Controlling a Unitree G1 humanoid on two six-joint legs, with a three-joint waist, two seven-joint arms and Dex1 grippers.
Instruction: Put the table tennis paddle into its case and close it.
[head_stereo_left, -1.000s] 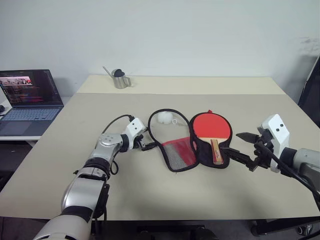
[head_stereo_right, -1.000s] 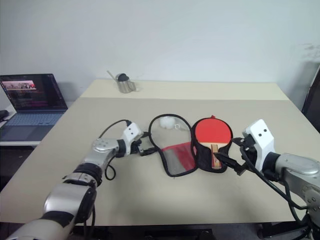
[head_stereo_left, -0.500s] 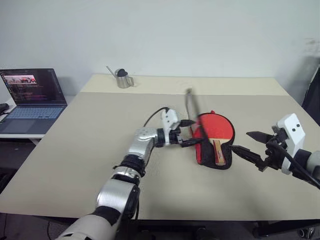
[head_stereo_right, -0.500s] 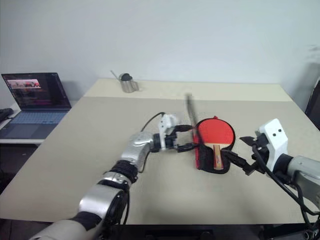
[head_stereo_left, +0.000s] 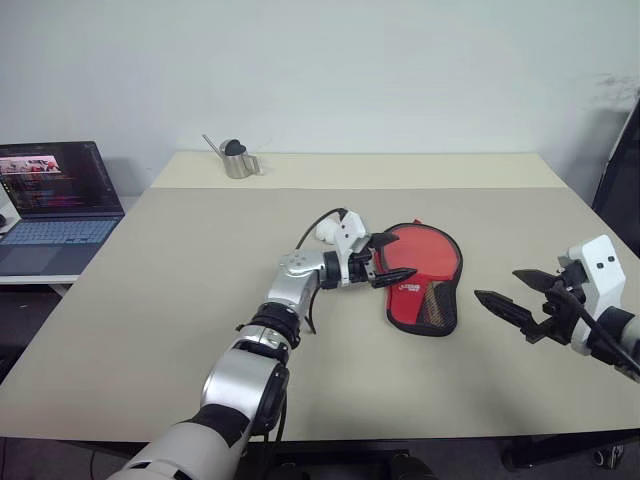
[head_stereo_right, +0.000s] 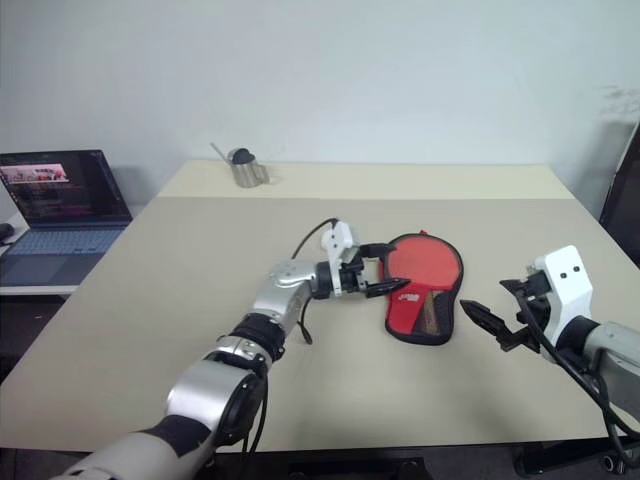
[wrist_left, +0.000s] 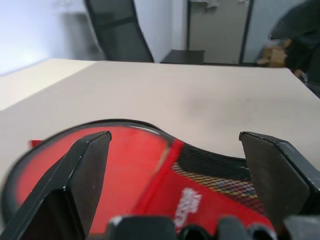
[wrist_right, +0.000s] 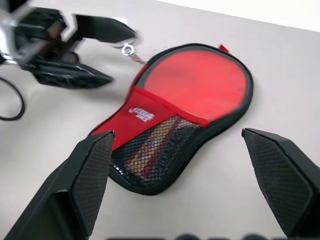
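Case (head_stereo_left: 423, 283) lies folded shut mid-frame; both grippers (head_stereo_left: 393, 262) (head_stereo_left: 505, 292) spread, empty; pitcher (head_stereo_left: 236, 160) and laptop (head_stereo_left: 55, 205) upper left.

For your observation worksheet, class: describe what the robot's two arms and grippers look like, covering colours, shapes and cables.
The left arm is built of silver metallic segments joined by black joints, with a white block at the wrist and a thin black cable looping over it. The left gripper and the right gripper each have two black, tapering, pointed fingers. The right wrist housing is white with two small dark dots, with black cables running back from it.
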